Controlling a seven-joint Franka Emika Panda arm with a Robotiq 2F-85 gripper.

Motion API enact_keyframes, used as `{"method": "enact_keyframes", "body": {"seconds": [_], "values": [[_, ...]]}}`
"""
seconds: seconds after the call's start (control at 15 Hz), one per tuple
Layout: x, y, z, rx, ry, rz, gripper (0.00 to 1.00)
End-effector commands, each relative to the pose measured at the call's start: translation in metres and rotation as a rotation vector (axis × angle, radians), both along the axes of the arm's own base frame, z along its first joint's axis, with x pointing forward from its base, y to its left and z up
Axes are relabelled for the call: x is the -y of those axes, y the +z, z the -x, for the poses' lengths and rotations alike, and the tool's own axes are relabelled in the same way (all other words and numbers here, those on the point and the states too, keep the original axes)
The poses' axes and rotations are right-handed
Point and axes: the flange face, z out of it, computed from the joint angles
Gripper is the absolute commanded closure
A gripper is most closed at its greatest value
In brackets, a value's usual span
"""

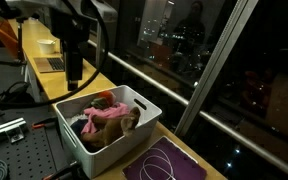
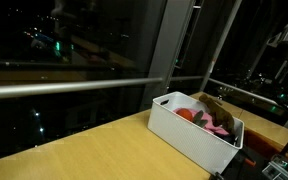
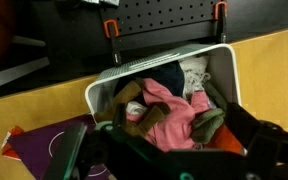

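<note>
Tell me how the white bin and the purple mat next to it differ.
The white bin is a deep, walled box; the purple mat lies flat. The bin is filled with crumpled fabrics, a pink cloth on top; the mat shows only thin pale loops on its surface. The bin is bright white, the mat dark. Both rest side by side on the wooden table.

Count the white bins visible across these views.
1. The white bin sits on the wooden table by the window, stuffed with crumpled clothes. The surroundings are dark, so another could be hidden.
</note>
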Motion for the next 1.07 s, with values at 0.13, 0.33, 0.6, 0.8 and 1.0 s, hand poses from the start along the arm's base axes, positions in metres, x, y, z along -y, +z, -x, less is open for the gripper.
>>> {"method": "enact_keyframes", "body": {"seconds": [0.13, 0.33, 0.6, 0.8, 1.0], "values": [[-0.02, 0.011, -0.021, 0.007, 0.049, 0.021, 0.0], [-0.035, 0.018, -0.04, 0.022, 0.088, 0.04, 0.0], [-0.039, 0.021, -0.039, 0.029, 0.098, 0.048, 0.0], [-0.041, 0.022, -0.045, 0.029, 0.104, 0.051, 0.0], [-0.041, 0.022, -0.045, 0.03, 0.104, 0.051, 0.0]]}}
